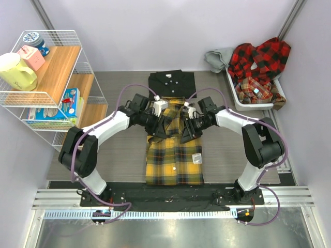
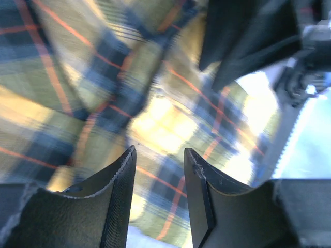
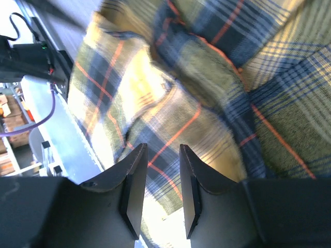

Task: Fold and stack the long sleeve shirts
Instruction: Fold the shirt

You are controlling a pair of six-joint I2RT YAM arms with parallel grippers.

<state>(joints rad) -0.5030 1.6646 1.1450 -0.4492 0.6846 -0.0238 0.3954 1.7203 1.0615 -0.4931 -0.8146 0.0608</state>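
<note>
A yellow-and-black plaid shirt [image 1: 174,161] lies lengthwise in the middle of the table, its upper part bunched under both grippers. My left gripper [image 1: 164,125] hangs over that bunched part, jaws apart [image 2: 159,152], with only blurred plaid cloth [image 2: 155,103] showing beyond the gap. Facing it from the right, my right gripper [image 1: 185,126] is also open [image 3: 162,149] just above the rumpled plaid [image 3: 207,93], with nothing held. A folded black shirt [image 1: 171,82] lies behind the plaid one. Red-and-black plaid shirts [image 1: 258,62] are heaped at the back right.
The red plaid heap fills a white bin [image 1: 235,98] at the right wall, with a grey cloth [image 1: 220,58] beside it. A white wire shelf [image 1: 51,77] with mugs and boxes stands at the left. Grey walls close in the sides.
</note>
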